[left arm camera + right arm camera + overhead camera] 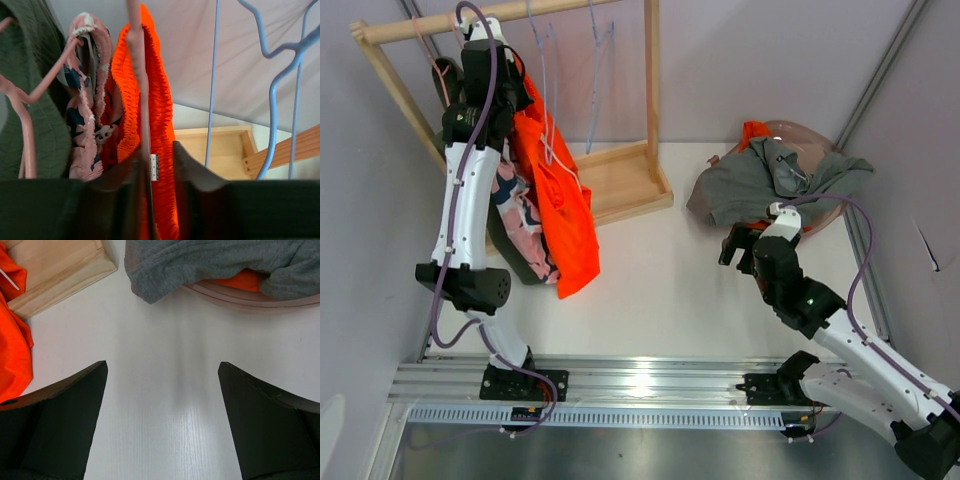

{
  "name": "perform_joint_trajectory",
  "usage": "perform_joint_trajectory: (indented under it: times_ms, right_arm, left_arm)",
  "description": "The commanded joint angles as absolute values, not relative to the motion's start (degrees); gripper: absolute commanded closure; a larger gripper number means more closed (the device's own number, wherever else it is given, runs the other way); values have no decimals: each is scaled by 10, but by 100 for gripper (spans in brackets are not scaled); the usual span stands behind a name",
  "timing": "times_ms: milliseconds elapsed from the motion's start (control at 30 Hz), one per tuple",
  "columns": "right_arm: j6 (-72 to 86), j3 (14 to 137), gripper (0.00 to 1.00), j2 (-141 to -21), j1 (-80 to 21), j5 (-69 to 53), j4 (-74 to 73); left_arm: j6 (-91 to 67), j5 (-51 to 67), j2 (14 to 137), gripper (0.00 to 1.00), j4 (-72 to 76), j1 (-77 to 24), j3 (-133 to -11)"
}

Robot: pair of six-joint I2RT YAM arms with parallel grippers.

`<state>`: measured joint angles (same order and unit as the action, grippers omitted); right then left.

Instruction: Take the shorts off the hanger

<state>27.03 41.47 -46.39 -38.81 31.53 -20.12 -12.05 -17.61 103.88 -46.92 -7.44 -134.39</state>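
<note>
The orange shorts (565,215) hang from the top rail of the wooden rack (620,180), draped over a pink hanger (137,60), with the lower hem reaching below the rack base. The patterned pink shorts (525,215) hang on the same rail just to the left of them, touching them. The olive green shorts (35,115) hang further left on the rail.

The left gripper (155,150) is raised to the rack rail. Its jaws are closed on the gathered waistband of the orange shorts, with the hanger wire and a white label between the fingers.

Light blue hangers (215,75) hang bare on the rail, to the right of the orange shorts.

The grey shorts (750,180) lie well to the right of the rack, heaped over a pinkish bowl (240,295) together with a second orange pair (753,130).

The right gripper (162,372) hangs over the white table (660,280), right of the rack base and near the bowl. Its jaws are spread wide and hold nothing.
</note>
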Motion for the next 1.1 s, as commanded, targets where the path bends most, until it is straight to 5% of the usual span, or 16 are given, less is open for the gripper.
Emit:
perform_joint_trajectory:
  times_ms: [0, 67, 533, 833, 1067]
  right_arm:
    - [275, 428, 1, -471, -391, 328, -192]
    - [274, 428, 1, -473, -391, 326, -188]
    - [209, 450, 1, -504, -476, 230, -60]
    - [63, 739, 1, -758, -728, 320, -7]
    - [17, 971, 1, -947, -780, 343, 11]
  left_arm:
    - [-118, -176, 1034, 81, -459, -68, -1380]
    - [-120, -179, 1034, 99, -461, -67, -1386]
    - [-146, -84, 982, 100, -440, -75, -1455]
    - [-158, -72, 907, 100, -409, -85, -1317]
    - [-160, -55, 882, 100, -417, -87, -1294]
